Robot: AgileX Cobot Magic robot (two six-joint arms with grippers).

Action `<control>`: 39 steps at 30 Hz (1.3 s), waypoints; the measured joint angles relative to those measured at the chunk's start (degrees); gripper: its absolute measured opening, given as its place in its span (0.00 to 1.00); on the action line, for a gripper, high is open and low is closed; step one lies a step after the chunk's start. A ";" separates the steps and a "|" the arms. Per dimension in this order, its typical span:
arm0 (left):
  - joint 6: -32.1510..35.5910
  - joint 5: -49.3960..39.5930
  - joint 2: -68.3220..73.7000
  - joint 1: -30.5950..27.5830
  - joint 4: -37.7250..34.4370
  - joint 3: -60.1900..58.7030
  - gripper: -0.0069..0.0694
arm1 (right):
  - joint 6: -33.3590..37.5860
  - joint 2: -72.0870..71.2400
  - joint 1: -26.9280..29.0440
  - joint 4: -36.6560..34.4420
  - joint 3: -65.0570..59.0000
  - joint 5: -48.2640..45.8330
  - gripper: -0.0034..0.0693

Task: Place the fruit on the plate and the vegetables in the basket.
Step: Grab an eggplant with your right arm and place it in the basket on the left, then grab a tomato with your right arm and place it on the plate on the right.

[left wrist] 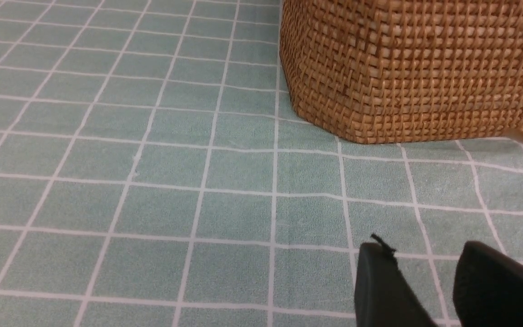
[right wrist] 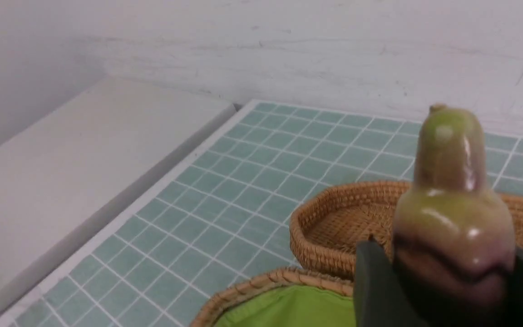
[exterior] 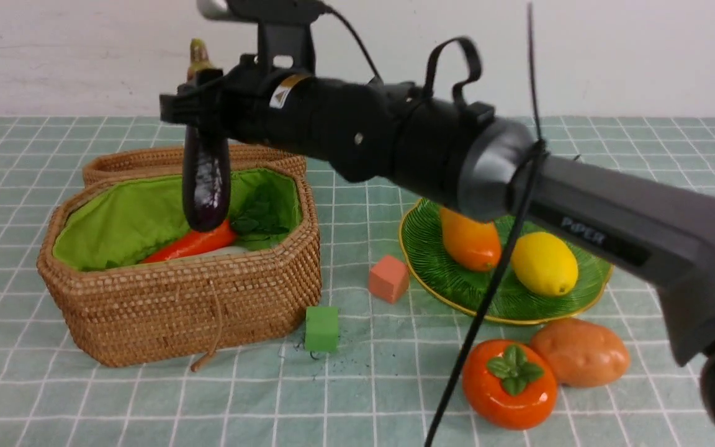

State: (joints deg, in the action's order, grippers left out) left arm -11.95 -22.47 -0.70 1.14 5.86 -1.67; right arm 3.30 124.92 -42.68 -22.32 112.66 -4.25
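Right gripper (exterior: 203, 115): we log it clamped on eggplant (exterior: 206, 186), upright, hanging over red pepper in basket (exterior: 177, 304). Left gripper (left wrist: 438, 286): we log fingers parted, empty, near basket.

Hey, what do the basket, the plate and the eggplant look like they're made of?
Basket: woven wicker, matte, visible strand weave; lining looks like green cloth. Plate: glossy ribbed green, gold rim, probably glass or glazed ceramic. Eggplant: hard glossy toy, sharp highlights, perhaps plastic or ceramic.
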 joint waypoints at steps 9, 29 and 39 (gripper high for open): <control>0.00 0.00 0.00 0.00 0.00 0.00 0.40 | 0.87 2.67 -0.46 -0.11 0.14 -2.42 0.76; 0.00 0.00 0.00 0.00 0.00 0.00 0.40 | 2.58 -21.62 9.72 19.25 -4.10 -62.94 0.84; 0.00 0.00 0.00 0.00 0.00 0.00 0.40 | 2.49 -32.86 17.04 7.93 -28.47 -62.38 0.84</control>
State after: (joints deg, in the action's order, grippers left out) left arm -11.95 -22.47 -0.70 1.14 5.86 -1.67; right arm 5.80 92.06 -25.64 -14.39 84.19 -66.63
